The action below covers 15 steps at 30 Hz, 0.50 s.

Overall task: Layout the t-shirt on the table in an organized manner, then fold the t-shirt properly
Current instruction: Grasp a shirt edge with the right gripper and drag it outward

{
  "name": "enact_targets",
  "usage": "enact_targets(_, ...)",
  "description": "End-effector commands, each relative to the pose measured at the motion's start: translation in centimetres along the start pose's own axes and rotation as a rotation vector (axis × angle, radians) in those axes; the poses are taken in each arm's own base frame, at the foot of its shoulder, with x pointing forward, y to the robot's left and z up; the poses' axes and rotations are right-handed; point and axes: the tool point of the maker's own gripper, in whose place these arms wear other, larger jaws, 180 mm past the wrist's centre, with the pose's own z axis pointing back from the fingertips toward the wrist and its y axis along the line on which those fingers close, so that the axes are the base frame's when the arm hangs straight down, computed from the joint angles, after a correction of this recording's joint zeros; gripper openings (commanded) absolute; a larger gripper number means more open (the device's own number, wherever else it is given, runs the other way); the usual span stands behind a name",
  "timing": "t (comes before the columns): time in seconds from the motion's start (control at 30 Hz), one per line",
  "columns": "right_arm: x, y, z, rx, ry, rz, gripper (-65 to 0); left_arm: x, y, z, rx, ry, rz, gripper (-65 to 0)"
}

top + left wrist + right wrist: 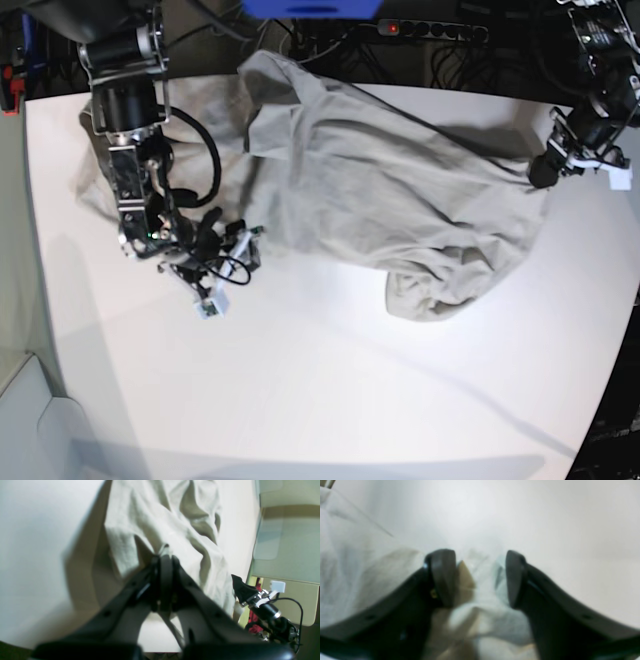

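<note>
One crumpled light grey-beige cotton t-shirt [400,190] lies across far half of white table [330,400]. Two black grippers: left gripper [163,555] clamped on shirt edge, lifted; right gripper [477,577] jaws apart w/ cloth fold between, not pinched.

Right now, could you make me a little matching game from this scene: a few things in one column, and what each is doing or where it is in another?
Things:
1. left end effector
2. right end effector
3. t-shirt
4. table

States:
A. white, bare across its near part
B. clamped shut on a pinch of cloth
C. rumpled, spread across the far part of the table
D. fingers apart, with a bunch of cloth between them

Pairs: 1-B, 2-D, 3-C, 4-A
</note>
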Motion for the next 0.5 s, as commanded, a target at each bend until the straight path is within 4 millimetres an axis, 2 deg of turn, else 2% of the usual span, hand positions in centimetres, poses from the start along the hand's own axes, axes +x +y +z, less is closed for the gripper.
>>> enact_targets(0.0,1.1,-0.3,0.3,-0.003,-0.018,0.01,-45.4,1.1,-0.9,0.4,-0.032,-0.023,0.008,-64.7)
enact_targets(0.1,1.2,-0.4,0.3,-0.005,-0.02,0.009,-63.0,1.0,-0.9,0.4,-0.032,-0.023,0.009,-64.7)
enact_targets(0.13,1.0,-0.5,0.1,-0.005,-0.01,0.004,-65.0,1.0,-0.9,0.4,-0.032,-0.023,0.009,-64.7)
enact_targets(0.2,0.2,-0.8,-0.4,-0.004,0.018,-0.011,-65.0,1.0,-0.9,0.4,-0.031,-0.022,0.01,-64.7)
enact_targets(0.3,0.7,-1.4,-0.8,-0.009,0.002,-0.03,-65.0,1.0,-0.9,0.4,-0.032,-0.022,0.01,-64.7)
enact_targets(0.4,2.2,-2.4,-0.1,-0.03,-0.059,-0.014,-65.0,0.4,-0.5,0.5,-0.027,-0.016,0.025,-64.7)
enact_targets(0.47,3.9,-2.3,0.7,-0.035,-0.108,0.01,-65.0,0.3,-0.4,0.5,-0.022,-0.014,0.023,-64.7)
